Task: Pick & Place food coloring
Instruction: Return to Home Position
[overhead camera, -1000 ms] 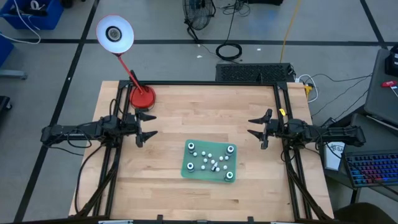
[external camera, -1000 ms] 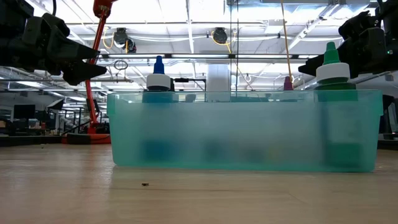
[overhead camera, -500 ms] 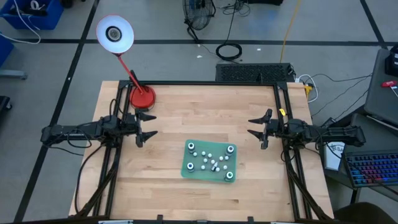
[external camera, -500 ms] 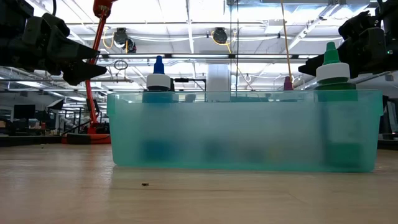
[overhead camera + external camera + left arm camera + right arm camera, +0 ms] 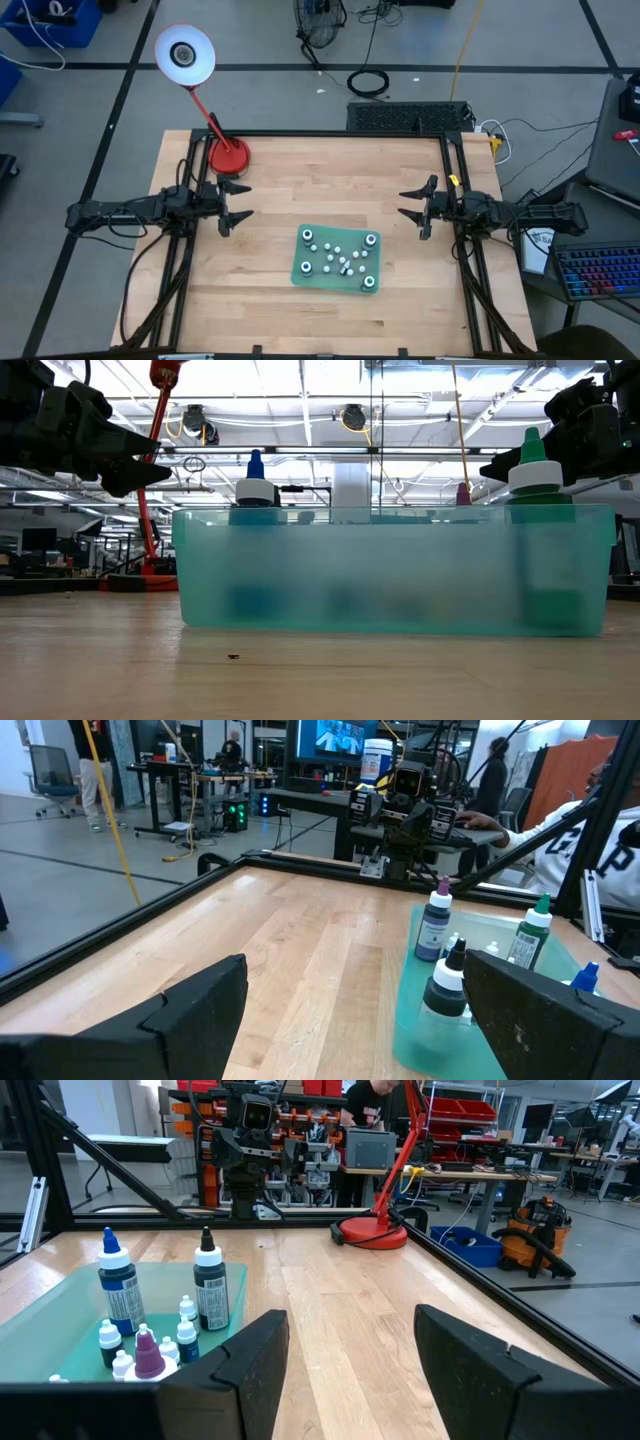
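Nothing moved. left gripper [image 5: 244, 201] mid-left, right gripper [image 5: 404, 204] mid-right, left spread wide, right half open, both empty. food coloring [image 5: 340, 260] sits in green tray [image 5: 299, 270], lower centre. Park arms clear of tray.

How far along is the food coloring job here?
Done: the food coloring bottles stand in the green tray; none shows loose on the table. In hand: nothing; the left gripper and right gripper hang open and empty at the table's sides. Left: apparently nothing.

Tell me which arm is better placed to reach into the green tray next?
Right, probably. The right gripper hangs open near the green tray, close to its nearest corner. The left gripper is also open but farther from it.
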Motion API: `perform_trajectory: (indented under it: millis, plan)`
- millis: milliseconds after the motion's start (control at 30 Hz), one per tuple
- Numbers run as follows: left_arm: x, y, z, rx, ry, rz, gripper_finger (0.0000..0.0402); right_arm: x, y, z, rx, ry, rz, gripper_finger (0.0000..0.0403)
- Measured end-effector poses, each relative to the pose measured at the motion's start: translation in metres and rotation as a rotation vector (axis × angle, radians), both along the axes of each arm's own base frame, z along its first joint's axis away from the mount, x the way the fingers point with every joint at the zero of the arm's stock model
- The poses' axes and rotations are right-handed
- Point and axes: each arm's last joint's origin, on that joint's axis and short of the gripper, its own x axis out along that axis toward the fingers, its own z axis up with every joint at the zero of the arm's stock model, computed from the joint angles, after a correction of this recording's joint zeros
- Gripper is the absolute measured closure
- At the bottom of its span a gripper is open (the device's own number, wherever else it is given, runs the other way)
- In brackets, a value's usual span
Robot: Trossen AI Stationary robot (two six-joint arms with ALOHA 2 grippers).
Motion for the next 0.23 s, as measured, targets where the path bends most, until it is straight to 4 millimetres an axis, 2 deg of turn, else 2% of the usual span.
perform_trajectory:
  millis: [233]
  plan:
    - [0.0000, 0.0000, 0.0000, 0.000, 0.000, 0.000, 0.0036, 0.0000, 0.0000, 0.0000, 0.000, 0.000, 0.000, 0.0196]
